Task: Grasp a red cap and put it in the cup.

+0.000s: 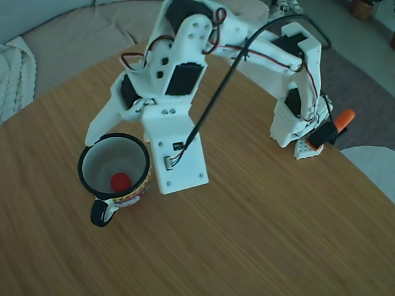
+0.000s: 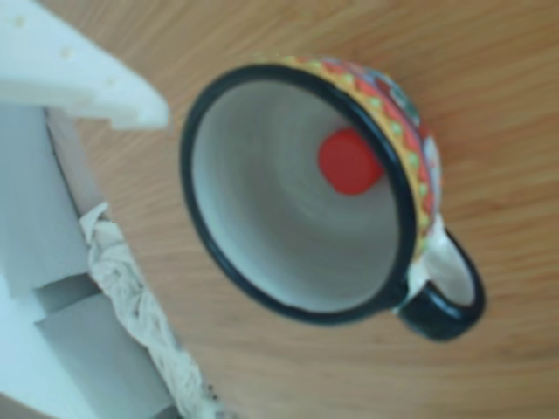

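The red cap [image 1: 120, 181] [image 2: 349, 162] lies on the bottom inside the cup [image 1: 144, 161] [image 2: 293, 305], a white mug with a black rim and a patterned band. It stands upright on the wooden table. In the fixed view my white gripper [image 1: 102, 132] hangs just above the mug's far rim, one finger [image 1: 99, 128] pointing down at it. In the other view the gripper [image 2: 153, 249] sits left of the mug, its jaws apart with nothing between them: a plain white finger [image 2: 87, 78] shows at top left.
The round wooden table [image 1: 259, 234] has its edge at the right and back. The arm's base [image 1: 296, 129] with an orange part [image 1: 342, 118] stands at the back right. A beige sofa [image 1: 74, 31] lies beyond the table.
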Controlling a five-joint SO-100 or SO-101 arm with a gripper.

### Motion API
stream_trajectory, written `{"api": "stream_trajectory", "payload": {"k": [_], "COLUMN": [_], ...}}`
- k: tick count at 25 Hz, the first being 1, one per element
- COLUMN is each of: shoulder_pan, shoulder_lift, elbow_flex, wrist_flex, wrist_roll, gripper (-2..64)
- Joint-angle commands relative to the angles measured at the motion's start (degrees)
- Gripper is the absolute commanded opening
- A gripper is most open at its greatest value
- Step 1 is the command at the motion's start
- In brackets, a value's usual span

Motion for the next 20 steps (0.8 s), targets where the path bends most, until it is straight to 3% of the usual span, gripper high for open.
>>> {"api": "stream_trajectory", "payload": {"k": [1,5,7,10,16,20], "shoulder_pan": [-1.9,-4.8,-6.1,-6.9,-7.1,-7.4], "shoulder_lift": [9.5,14.9,17.9,23.6,34.0,39.3], "elbow_flex": [-2.8,-1.7,1.7,7.1,17.0,24.0], "wrist_flex": [2.5,5.5,5.3,3.3,-2.3,-4.0], "wrist_roll": [0.3,0.4,0.4,0.4,0.4,0.4], "gripper": [47.8,47.6,44.4,32.3,0.3,-0.1]}}
